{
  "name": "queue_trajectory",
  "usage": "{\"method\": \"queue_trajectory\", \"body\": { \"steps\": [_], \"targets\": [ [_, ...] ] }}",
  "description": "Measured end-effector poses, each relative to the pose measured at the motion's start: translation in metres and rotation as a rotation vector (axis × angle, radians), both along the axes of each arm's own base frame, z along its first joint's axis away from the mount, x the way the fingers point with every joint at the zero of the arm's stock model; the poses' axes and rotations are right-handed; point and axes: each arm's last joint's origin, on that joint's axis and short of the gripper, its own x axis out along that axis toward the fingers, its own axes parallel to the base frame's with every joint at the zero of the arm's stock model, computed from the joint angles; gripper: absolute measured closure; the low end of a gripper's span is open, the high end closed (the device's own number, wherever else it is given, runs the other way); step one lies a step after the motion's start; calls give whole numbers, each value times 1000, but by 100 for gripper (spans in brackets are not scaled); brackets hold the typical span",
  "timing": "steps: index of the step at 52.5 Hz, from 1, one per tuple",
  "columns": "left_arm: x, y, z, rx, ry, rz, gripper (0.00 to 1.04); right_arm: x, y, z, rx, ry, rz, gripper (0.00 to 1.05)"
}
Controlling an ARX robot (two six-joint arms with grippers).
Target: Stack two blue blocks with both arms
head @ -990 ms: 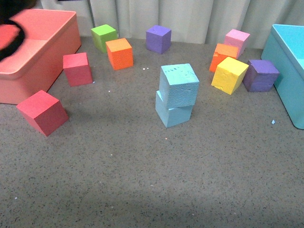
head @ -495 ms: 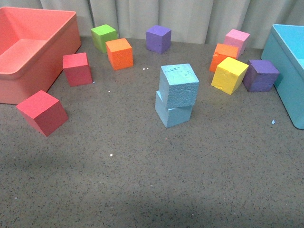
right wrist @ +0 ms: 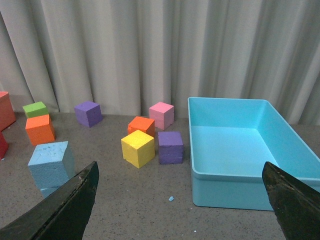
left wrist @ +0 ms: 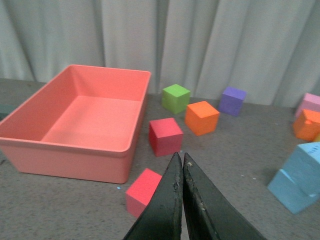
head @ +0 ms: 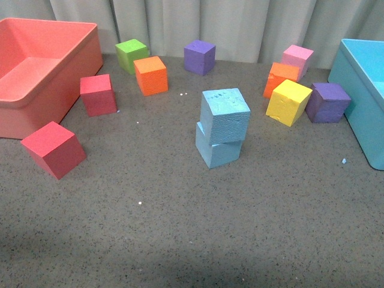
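Two sky-blue blocks stand stacked mid-table: the upper blue block [head: 225,115] sits turned and slightly overhanging on the lower blue block [head: 218,150]. The stack also shows in the left wrist view [left wrist: 301,175] and the right wrist view [right wrist: 51,164]. Neither arm shows in the front view. My left gripper [left wrist: 179,157] is shut and empty, raised over the table near a red cube [left wrist: 143,190]. My right gripper [right wrist: 180,172] is open and empty, raised beside the turquoise bin [right wrist: 235,179].
A salmon bin [head: 36,111] stands at the left and the turquoise bin [head: 360,90] at the right. Red [head: 98,94], [head: 53,149], green [head: 132,55], orange [head: 150,75], [head: 282,75], purple [head: 200,56], [head: 327,102], pink [head: 297,58] and yellow [head: 288,101] cubes lie around.
A black arm at the top left left the front view a second ago. The whole scene has shifted slightly in the front view since; the stack stands unchanged.
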Motion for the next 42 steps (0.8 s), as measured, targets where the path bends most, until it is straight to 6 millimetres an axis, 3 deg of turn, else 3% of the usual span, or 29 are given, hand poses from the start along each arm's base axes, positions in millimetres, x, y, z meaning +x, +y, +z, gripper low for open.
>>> {"method": "queue_trajectory", "body": {
  "steps": [6, 42],
  "targets": [
    [-8, 9, 2, -1, -8, 8, 101, 0, 0, 0, 0, 0, -2, 9],
    [-35, 9, 11, -1, -37, 7, 101, 0, 0, 0, 0, 0, 0, 9]
  ]
}}
